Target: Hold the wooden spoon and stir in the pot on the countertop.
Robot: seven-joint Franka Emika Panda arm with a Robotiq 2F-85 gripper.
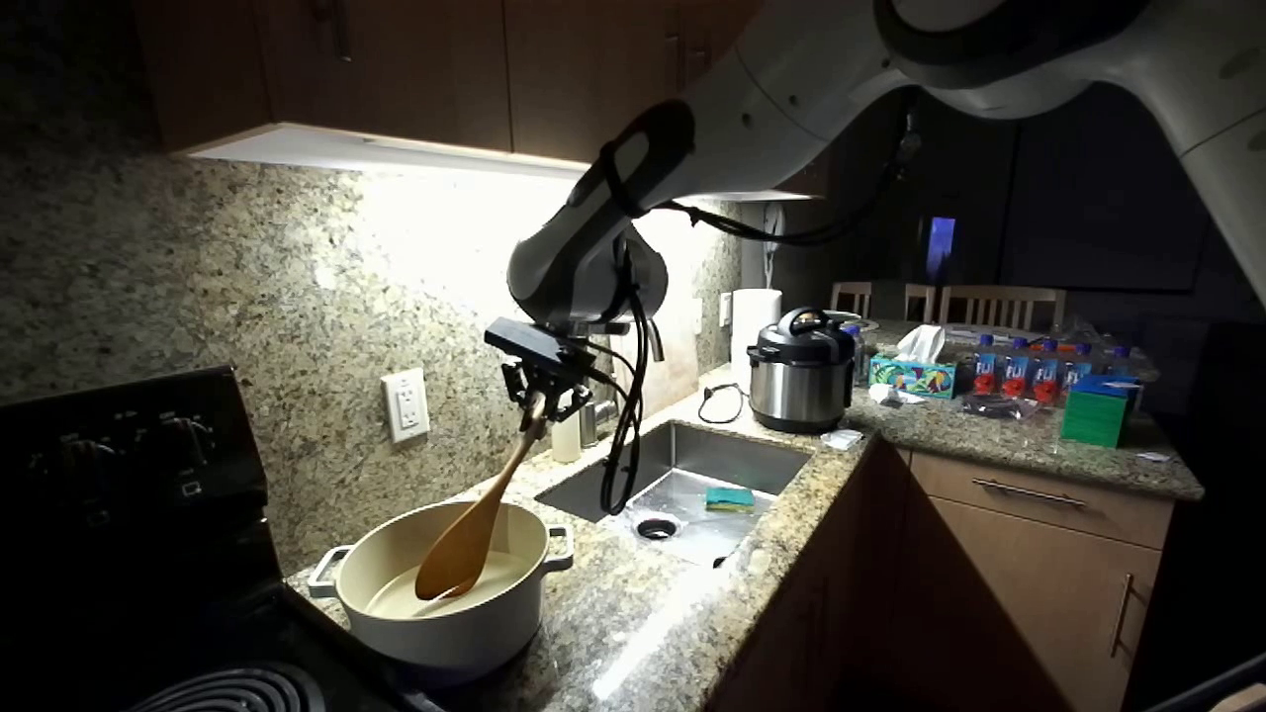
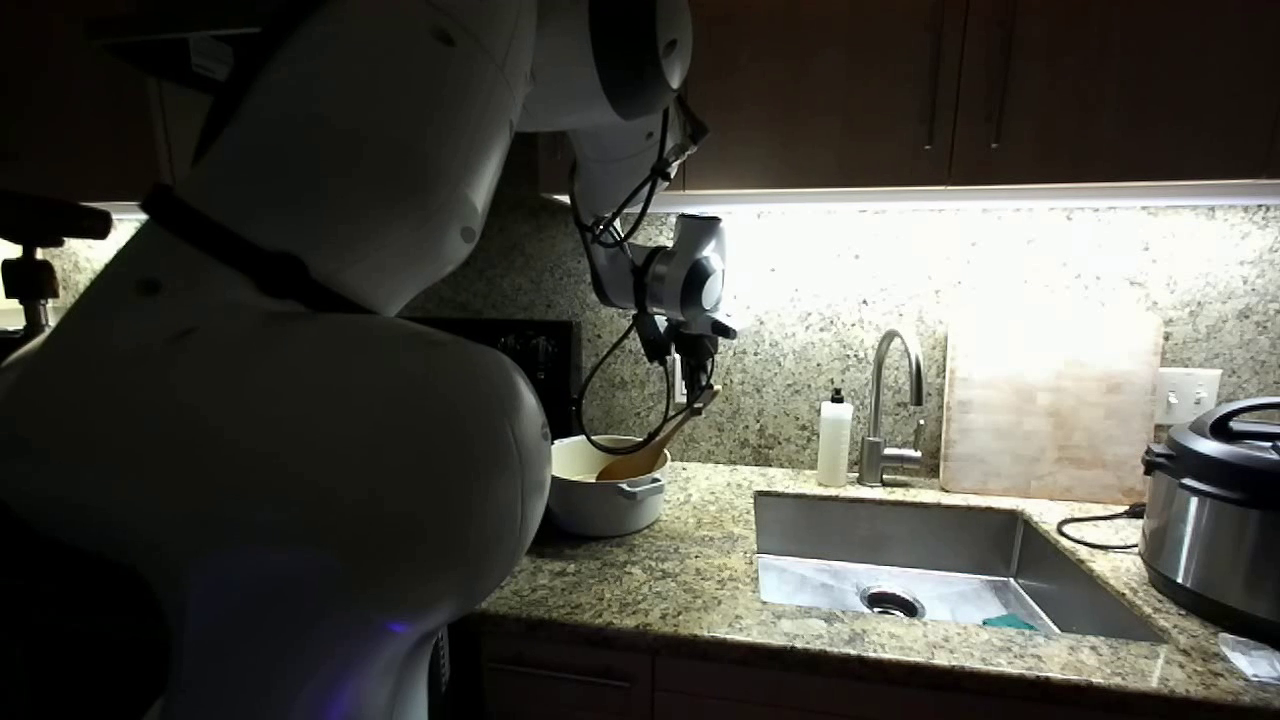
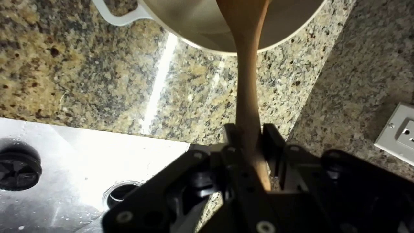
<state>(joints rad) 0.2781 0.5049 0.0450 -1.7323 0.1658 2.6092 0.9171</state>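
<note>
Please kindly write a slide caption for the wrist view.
Black end effector holds a long brown wooden spoon reaching into a round cream-white pot.

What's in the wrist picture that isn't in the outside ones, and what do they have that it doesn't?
Only the wrist view clearly shows a ring of black flaps in the sink and grey bolt heads on the hand. Only the exterior views show the steel cooker, sponge and pump bottle. All share the pot, the countertop and the wooden spoon held in the hand.
</note>
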